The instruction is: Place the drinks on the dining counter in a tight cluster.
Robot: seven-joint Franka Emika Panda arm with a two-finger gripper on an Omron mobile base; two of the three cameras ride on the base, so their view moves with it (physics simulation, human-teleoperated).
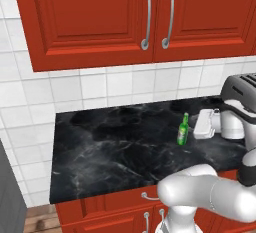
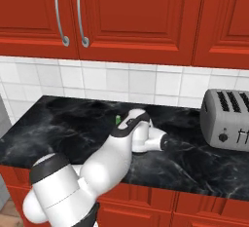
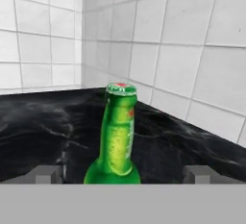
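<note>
Approach to the green bottle [image 1: 183, 129], which stands upright on the narrower black counter [image 1: 110, 152] under the red wall cabinets [image 1: 90, 17], left of the toaster [image 2: 228, 119]. We see the gripper [image 3: 123, 174] level with it, fingers apart (bottle neck between the tips). Next, we judge, it advances slightly, then closes.

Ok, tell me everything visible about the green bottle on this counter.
The green glass bottle is slim, translucent bright green with a long neck, a green cap with a red mark on top and a label hinted on the neck. It stands upright on the black marble-veined counter below red wall cabinets, just ahead of the end effector, its neck between the fingertips, untouched.
</note>
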